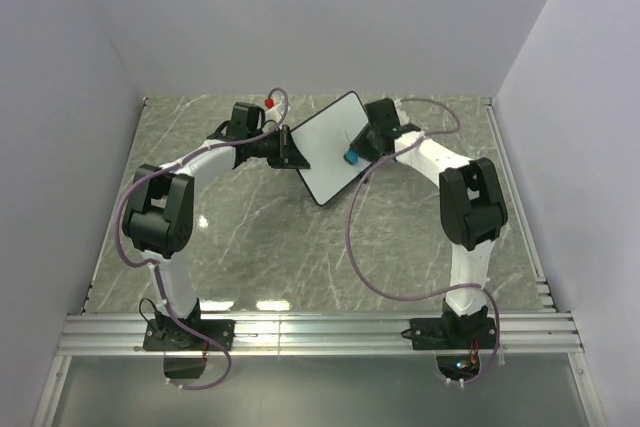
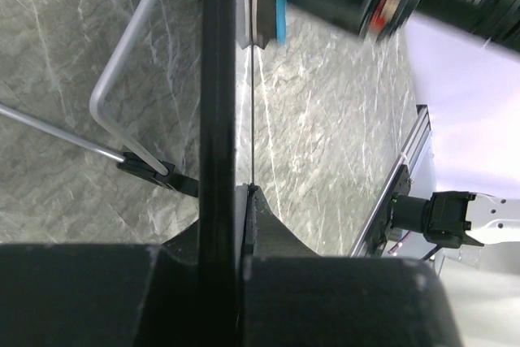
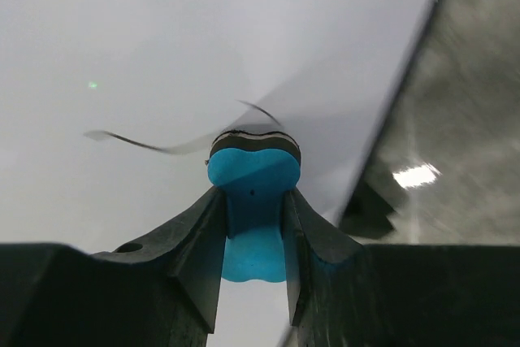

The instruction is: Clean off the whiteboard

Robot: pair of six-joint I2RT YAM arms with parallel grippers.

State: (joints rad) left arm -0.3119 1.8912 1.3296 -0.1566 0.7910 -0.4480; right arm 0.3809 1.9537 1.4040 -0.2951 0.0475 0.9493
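Observation:
The whiteboard (image 1: 325, 150), white with a thin black frame, is held tilted above the table. My left gripper (image 1: 285, 150) is shut on its left edge; the left wrist view shows the board edge-on (image 2: 218, 79) between the jaws. My right gripper (image 1: 362, 147) is shut on a blue eraser (image 1: 352, 157) and presses its dark felt face against the board's surface. In the right wrist view the eraser (image 3: 253, 201) sits between the fingers, touching the white board (image 3: 162, 46), with thin dark marks (image 3: 134, 143) beside it.
A small red knob sits on the left wrist, above the grey marbled table (image 1: 250, 237). A wire stand (image 2: 122, 79) hangs behind the board. Aluminium rails (image 1: 320, 332) run along the near edge. White walls enclose the table on three sides.

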